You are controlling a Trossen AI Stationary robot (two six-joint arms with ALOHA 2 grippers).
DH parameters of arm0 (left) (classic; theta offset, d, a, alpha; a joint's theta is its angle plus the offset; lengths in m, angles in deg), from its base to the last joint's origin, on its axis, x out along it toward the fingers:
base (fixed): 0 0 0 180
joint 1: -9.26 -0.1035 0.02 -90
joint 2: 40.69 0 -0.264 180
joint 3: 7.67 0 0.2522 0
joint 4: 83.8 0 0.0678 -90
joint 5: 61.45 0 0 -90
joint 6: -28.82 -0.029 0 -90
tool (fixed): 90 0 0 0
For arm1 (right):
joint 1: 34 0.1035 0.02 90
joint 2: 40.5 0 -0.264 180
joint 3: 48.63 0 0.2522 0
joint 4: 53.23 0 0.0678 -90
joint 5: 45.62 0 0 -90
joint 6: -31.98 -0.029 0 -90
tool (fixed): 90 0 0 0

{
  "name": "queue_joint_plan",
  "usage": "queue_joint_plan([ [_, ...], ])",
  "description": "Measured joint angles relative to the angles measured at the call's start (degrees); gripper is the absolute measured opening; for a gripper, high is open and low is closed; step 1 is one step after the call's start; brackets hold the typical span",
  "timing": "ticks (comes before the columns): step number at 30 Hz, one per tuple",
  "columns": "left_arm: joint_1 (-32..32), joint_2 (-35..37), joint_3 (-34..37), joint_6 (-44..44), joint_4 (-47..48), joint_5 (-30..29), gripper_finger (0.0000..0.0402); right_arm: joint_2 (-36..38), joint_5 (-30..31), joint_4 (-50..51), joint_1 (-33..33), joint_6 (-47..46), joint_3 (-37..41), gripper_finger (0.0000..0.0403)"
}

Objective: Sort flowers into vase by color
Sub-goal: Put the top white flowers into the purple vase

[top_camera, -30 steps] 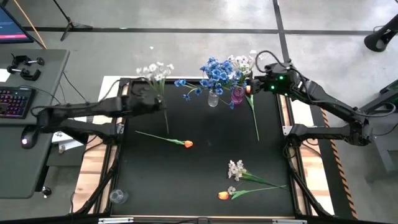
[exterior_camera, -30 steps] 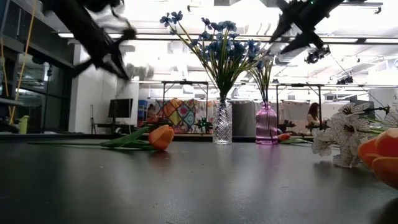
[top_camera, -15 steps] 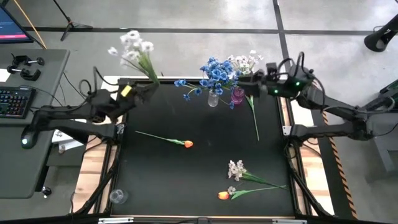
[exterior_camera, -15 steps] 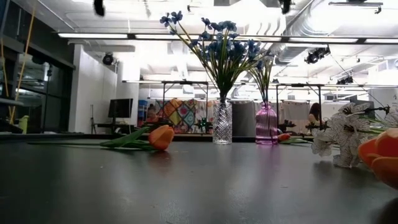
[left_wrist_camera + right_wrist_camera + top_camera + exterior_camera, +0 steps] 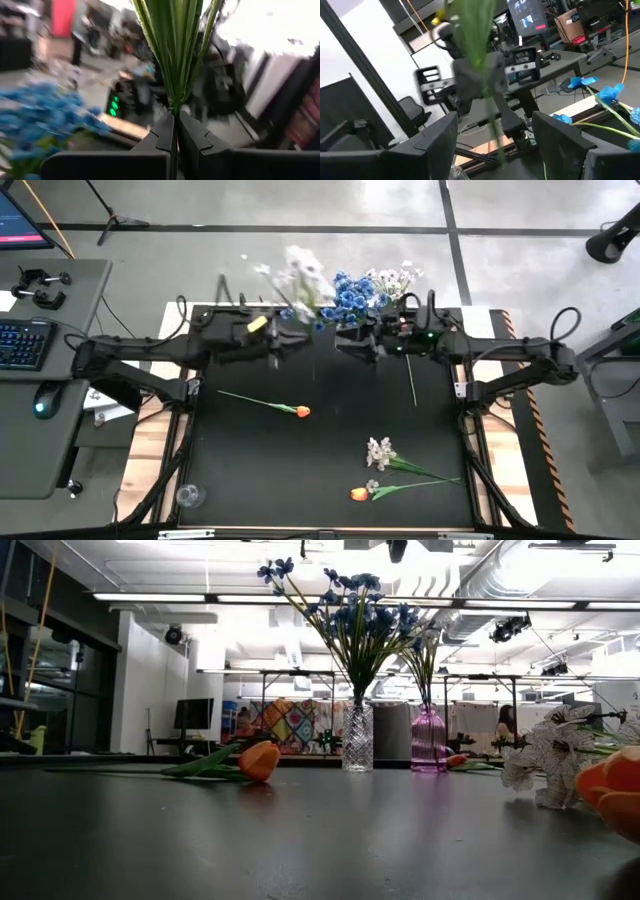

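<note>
Along the table's near edge lie a white spray (image 5: 379, 451) and an orange tulip (image 5: 359, 494); another tulip (image 5: 301, 412) lies mid-table. At the far edge, the left gripper (image 5: 283, 343) is clamped on a white-flowered stem (image 5: 297, 275), light and floppy, best gripped low. The right gripper (image 5: 350, 346) faces it, fingers apart, beside the blue flowers (image 5: 351, 297).

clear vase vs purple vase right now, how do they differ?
The clear vase is cut-glass and colourless; the purple vase is tinted and smooth, with a rounder body. The clear vase holds the big blue spray; the purple vase holds a thinner bunch of stems, blossoms washed out in the low view. The clear vase stands on the left hand's side, the purple on the right hand's. Both are upright at the table's far edge.
</note>
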Motion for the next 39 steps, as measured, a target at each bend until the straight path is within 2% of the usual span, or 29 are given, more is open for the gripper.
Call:
queue_joint_plan([
  [5,0.0,-4.6,-3.8,0.3,3.3,4.4,0.0000,-0.9,0.1,-3.8,0.8,0.3,0.0,0.0243],
  [13,0.1,-9.3,-5.9,2.0,1.8,5.2,0.0000,-1.0,0.1,-3.6,4.2,3.9,0.0,0.0243],
  [18,0.1,-11.5,-6.7,3.0,-1.0,7.7,0.0000,-1.0,4.2,-2.4,5.3,4.9,0.0,0.0243],
  [23,0.1,-12.6,-6.8,3.6,-1.0,7.8,0.0000,-1.0,4.5,-2.4,5.2,5.8,0.0,0.0234],
  [28,0.2,-13.0,-6.8,3.6,-1.2,7.8,0.0000,-1.0,4.4,-2.4,5.2,5.8,0.0,0.0181],
  [39,0.2,-13.0,-6.8,4.0,-1.1,7.7,0.0000,-1.0,4.5,-2.0,5.2,5.9,0.0,0.0018],
])
